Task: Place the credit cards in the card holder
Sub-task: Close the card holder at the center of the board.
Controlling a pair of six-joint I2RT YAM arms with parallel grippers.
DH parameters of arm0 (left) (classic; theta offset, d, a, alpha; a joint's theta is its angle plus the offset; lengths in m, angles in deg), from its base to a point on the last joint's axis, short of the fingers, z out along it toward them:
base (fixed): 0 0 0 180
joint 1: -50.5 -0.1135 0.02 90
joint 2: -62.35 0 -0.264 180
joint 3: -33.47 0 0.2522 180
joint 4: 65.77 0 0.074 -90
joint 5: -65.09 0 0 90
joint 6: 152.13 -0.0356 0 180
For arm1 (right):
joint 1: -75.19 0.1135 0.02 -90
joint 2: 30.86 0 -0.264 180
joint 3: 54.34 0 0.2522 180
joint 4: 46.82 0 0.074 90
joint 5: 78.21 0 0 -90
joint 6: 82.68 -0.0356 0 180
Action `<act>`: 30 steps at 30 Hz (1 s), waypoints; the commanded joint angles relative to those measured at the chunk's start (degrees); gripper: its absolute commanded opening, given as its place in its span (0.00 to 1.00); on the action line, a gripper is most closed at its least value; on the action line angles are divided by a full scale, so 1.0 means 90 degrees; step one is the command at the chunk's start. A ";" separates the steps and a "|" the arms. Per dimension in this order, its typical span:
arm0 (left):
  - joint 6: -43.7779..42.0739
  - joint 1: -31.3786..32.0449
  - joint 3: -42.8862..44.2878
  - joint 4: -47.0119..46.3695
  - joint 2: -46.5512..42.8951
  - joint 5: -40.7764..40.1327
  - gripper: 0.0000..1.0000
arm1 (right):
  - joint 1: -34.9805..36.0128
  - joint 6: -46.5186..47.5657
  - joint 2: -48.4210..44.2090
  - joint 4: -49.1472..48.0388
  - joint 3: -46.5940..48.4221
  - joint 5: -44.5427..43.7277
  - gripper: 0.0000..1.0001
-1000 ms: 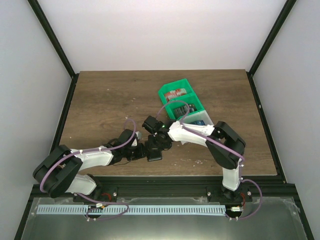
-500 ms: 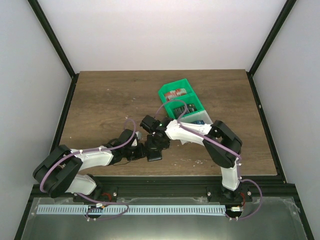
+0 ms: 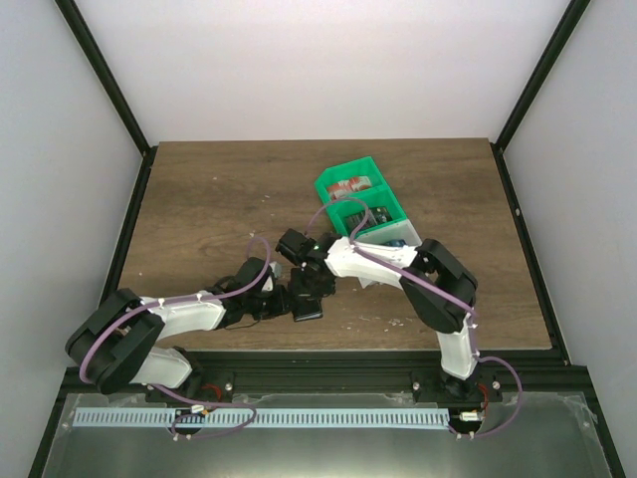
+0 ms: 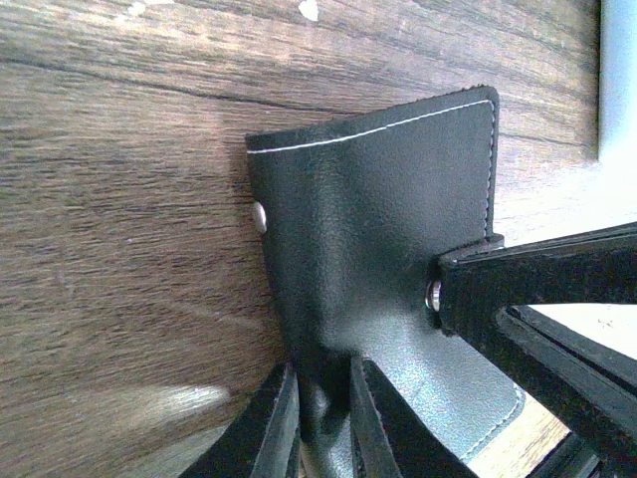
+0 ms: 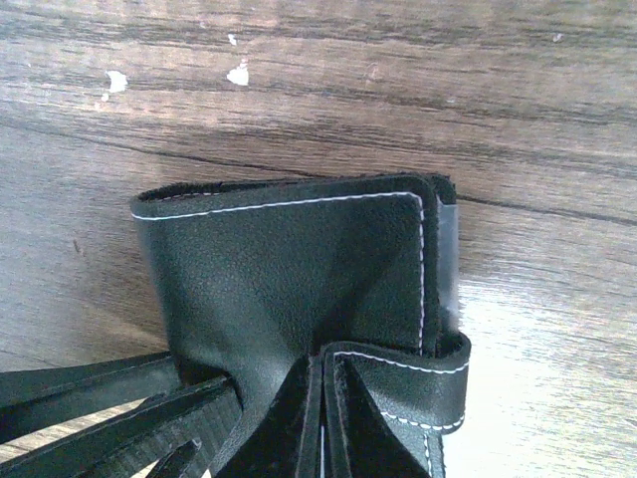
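holder (image 4: 378, 229) low on table (image 3: 199, 199), near edge, between arms | left gripper (image 4: 320, 398) pinched narrow on its edge | right gripper (image 5: 323, 398) pinched narrow on strap (image 5: 418, 388) | risk: if I pull unevenly, the leather slips free and the holder stays shut

The brown wooden table (image 3: 219, 199) is carrying a green bin (image 3: 345, 171) right of the frame's centre, and the black card holder (image 3: 309, 307) is resting below centre.
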 commanded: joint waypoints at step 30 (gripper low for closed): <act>-0.1362 -0.0124 0.1735 0.2681 -0.2963 -0.2327 0.69 | -0.0847 -0.0040 -0.4146 -0.1029 -0.1804 -0.1896 0.62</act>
